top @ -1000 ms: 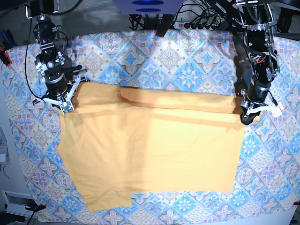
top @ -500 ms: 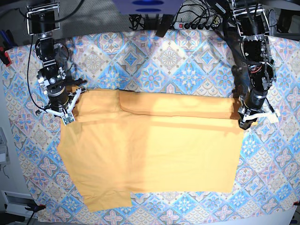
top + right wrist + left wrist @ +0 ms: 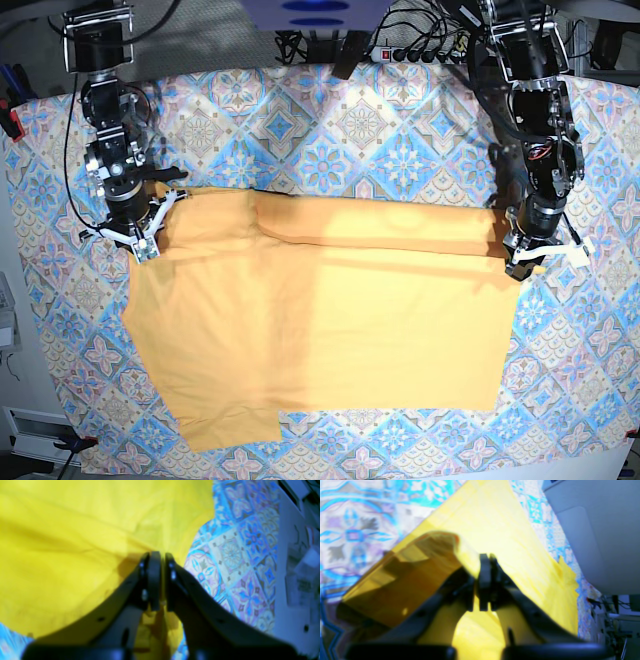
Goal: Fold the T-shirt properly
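Note:
The pale yellow-orange T-shirt [image 3: 320,320] lies spread on the patterned tablecloth [image 3: 400,130], its far edge folded over into a band. My left gripper [image 3: 524,262] stands at the band's right end. In the left wrist view its fingertips [image 3: 485,562] are pressed together on a raised fold of the T-shirt [image 3: 510,530]. My right gripper [image 3: 142,240] is at the shirt's far left corner, by the sleeve. In the right wrist view its jaws [image 3: 161,557] pinch the T-shirt's [image 3: 75,530] edge.
A power strip and cables [image 3: 410,50] run along the table's left edge. Both arm columns rise at the far corners. A pale cabinet side [image 3: 595,530] stands beyond the table in the left wrist view. The tablecloth shows all round the shirt.
Both grippers have come down and slightly nearer with the shirt's folded edge. The band now lies flatter on the shirt, and both arms stand more upright.

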Controlling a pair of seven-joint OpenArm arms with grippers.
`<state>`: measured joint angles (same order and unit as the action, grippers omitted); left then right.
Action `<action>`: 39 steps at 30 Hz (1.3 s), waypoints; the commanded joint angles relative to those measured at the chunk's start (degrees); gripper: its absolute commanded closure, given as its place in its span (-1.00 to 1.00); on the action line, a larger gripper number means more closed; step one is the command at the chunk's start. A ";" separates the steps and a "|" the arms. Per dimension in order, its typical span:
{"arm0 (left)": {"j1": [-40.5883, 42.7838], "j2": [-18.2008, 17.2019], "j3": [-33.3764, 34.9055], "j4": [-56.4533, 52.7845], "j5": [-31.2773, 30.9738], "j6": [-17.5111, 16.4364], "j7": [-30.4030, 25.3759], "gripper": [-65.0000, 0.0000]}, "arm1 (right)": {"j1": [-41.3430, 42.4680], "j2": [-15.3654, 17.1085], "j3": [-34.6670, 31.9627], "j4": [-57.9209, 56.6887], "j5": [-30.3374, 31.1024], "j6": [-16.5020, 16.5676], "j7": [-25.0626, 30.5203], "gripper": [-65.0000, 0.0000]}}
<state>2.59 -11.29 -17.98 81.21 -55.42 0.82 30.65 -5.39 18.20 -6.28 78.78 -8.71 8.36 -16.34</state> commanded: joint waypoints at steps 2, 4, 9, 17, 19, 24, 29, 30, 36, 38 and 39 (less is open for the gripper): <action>-0.61 -0.71 -0.26 0.86 -0.27 -0.51 -0.81 0.55 | 0.68 -0.75 2.02 1.17 -0.04 0.04 1.61 0.66; 0.27 -0.71 -0.26 0.94 -0.45 -0.51 -0.81 0.34 | 0.42 -1.54 3.08 1.44 -0.13 0.04 1.52 0.56; 1.06 -0.71 -0.35 1.03 -0.63 -0.60 -0.72 0.19 | -1.43 -1.36 3.16 4.43 -0.13 0.04 0.21 0.48; 8.36 -0.71 -0.70 3.58 -8.71 -0.60 -0.63 0.18 | -8.11 0.40 3.16 10.58 -0.13 0.04 -1.99 0.49; 9.15 -0.71 -0.79 2.53 -10.82 -0.60 -0.81 0.18 | -9.25 0.40 3.16 10.58 -0.13 0.04 -1.99 0.49; 8.97 -0.71 -0.79 -2.22 -16.45 -0.60 -0.81 0.19 | -10.30 0.40 3.16 10.67 -0.13 0.04 -1.90 0.49; 7.92 -0.71 -0.79 -7.41 -20.32 -0.60 -0.81 0.19 | -10.57 0.40 3.16 10.67 -0.13 0.04 -1.90 0.49; 7.92 -0.71 -0.79 -7.58 -20.58 -0.60 -0.81 0.19 | -10.57 0.40 3.16 10.67 -0.13 0.04 -1.90 0.49; 6.42 -0.71 -0.70 -8.02 -20.58 -0.60 -0.90 0.19 | -10.57 0.40 3.08 10.67 -0.13 0.04 -1.90 0.49; 5.63 -0.71 -0.70 -9.87 -20.67 -0.60 -0.90 0.19 | -10.57 0.40 2.99 10.93 -0.13 0.04 -1.90 0.49; 5.19 -0.71 -0.70 -11.01 -20.85 -0.60 -0.90 0.19 | -10.57 0.40 2.90 11.02 -0.13 0.04 -1.90 0.49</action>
<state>7.99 -11.38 -18.50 69.67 -75.90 0.60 30.13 -16.40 17.82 -3.51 88.53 -8.91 8.91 -19.53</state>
